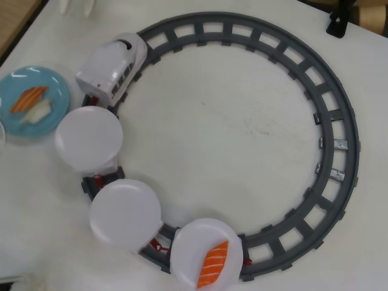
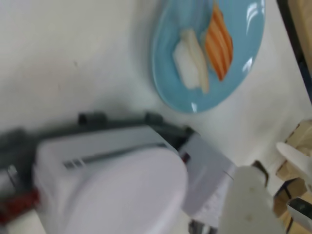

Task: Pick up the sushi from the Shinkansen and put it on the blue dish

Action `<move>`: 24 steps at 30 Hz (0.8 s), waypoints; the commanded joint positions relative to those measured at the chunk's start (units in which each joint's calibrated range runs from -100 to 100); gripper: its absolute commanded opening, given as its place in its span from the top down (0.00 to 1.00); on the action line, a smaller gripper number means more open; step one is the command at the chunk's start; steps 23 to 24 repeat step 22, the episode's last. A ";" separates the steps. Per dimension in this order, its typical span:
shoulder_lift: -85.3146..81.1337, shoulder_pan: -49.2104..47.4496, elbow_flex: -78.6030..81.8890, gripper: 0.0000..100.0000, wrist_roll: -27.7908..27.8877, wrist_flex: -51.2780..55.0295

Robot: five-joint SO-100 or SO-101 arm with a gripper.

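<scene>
The blue dish (image 1: 53, 85) lies at the left of the overhead view and holds the pale sushi (image 1: 36, 113) beside an orange striped salmon piece (image 1: 27, 98). In the wrist view the blue dish (image 2: 170, 29) holds the sushi (image 2: 190, 61) and the salmon piece (image 2: 218, 41). The white Shinkansen (image 1: 112, 66) stands on the track just right of the dish, blurred in the wrist view (image 2: 107, 180). Its first two plates (image 1: 89, 138) (image 1: 125, 212) are bare. My gripper (image 2: 273, 180) shows at the lower right, fingers apart and empty; its white tips (image 1: 77, 6) reach in at the overhead view's top edge.
The third white plate (image 1: 194, 242) carries an orange salmon piece (image 1: 213, 264). The grey circular track (image 1: 339, 145) rings the table's middle. A black stand (image 1: 337, 21) is at the top right. Wooden pieces (image 2: 298, 139) lie behind the gripper.
</scene>
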 commanded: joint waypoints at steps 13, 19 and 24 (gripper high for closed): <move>-34.69 -12.80 43.09 0.85 -5.43 -20.01; -39.41 -10.68 49.67 0.85 -5.43 -23.15; -40.41 -10.33 50.12 0.85 -5.43 -22.64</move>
